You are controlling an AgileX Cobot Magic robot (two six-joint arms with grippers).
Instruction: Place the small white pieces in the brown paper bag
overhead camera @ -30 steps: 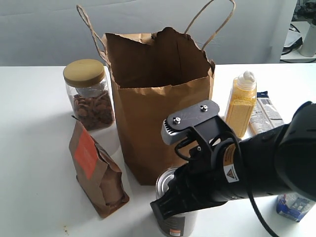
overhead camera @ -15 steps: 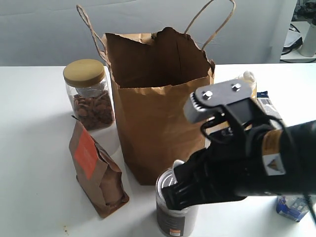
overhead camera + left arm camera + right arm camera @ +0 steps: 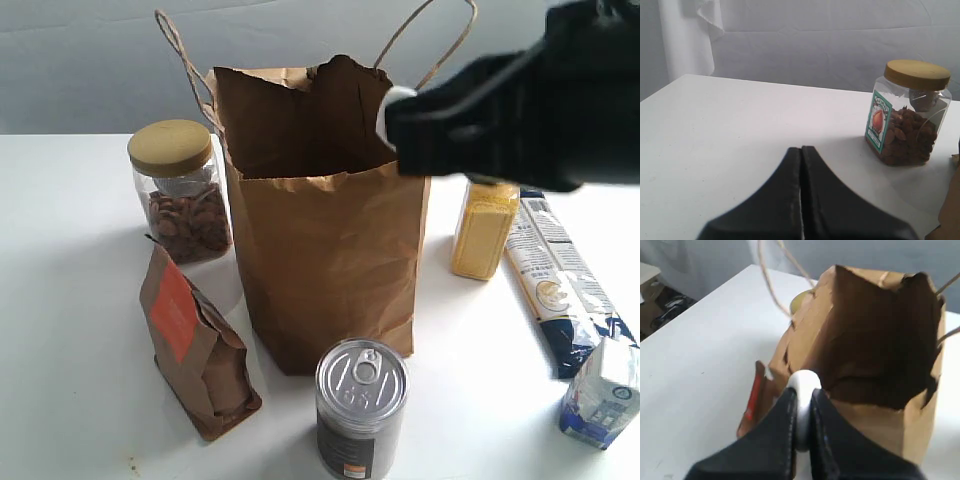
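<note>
The right hand (image 3: 801, 412) lifted a white piece (image 3: 389, 106) from can (image 3: 360, 405) to bag (image 3: 320, 250) mouth.

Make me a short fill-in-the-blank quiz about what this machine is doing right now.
1. The right jaws pinch a small white piece beside the torn top of the ___ paper bag.
2. The left jaws are ___, with nothing between them.
3. The small pouch standing near the bag carries an ___ label.

Missing words: brown; shut; orange.
</note>
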